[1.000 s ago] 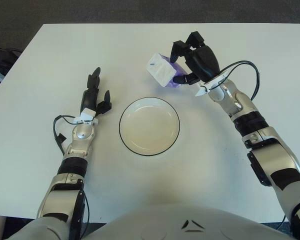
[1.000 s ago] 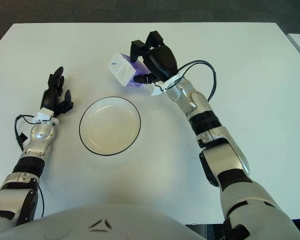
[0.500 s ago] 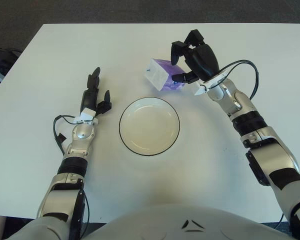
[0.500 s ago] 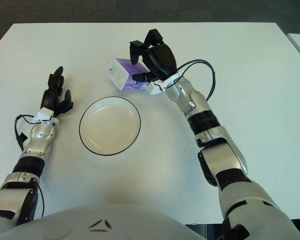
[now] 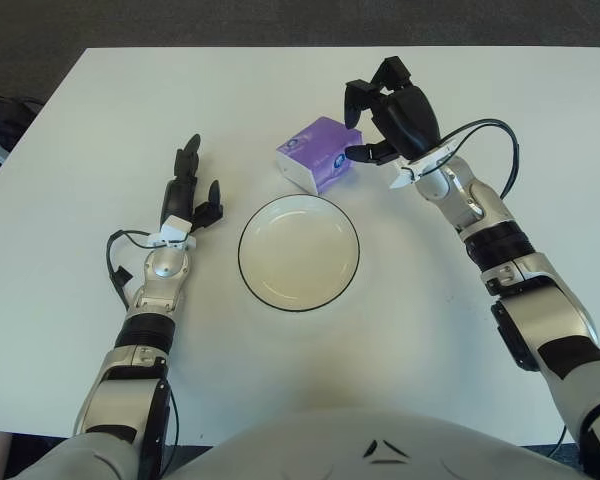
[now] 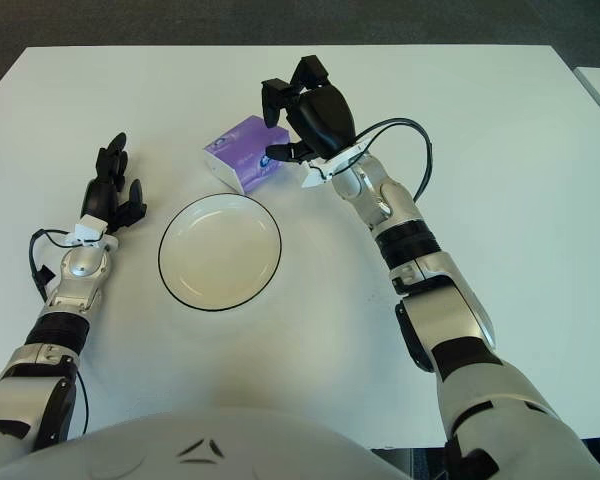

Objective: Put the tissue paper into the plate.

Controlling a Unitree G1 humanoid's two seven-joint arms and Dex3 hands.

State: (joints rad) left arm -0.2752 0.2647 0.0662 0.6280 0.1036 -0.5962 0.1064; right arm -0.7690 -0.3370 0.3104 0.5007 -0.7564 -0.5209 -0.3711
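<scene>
The tissue pack (image 5: pixel 317 153), purple with a white side, lies flat on the white table just behind the plate's far rim. The plate (image 5: pixel 244 250) is white with a thin dark rim and holds nothing. My right hand (image 5: pixel 359 122) hovers at the pack's right end with its fingers (image 5: pixel 360 152) mostly closed; one fingertip is at the pack's edge, but nothing is grasped. My left hand (image 5: pixel 189 193) shows to the left of the plate, fingers extended, holding nothing.
The white table (image 5: pixel 130 110) spreads widely on all sides of the plate. Dark floor lies beyond its far edge. A black cable (image 5: pixel 490 130) loops off my right wrist.
The tissue pack was held tilted in my right hand; it has come out of the fingers, moved left and settled flat on the table. The left hand has not moved.
</scene>
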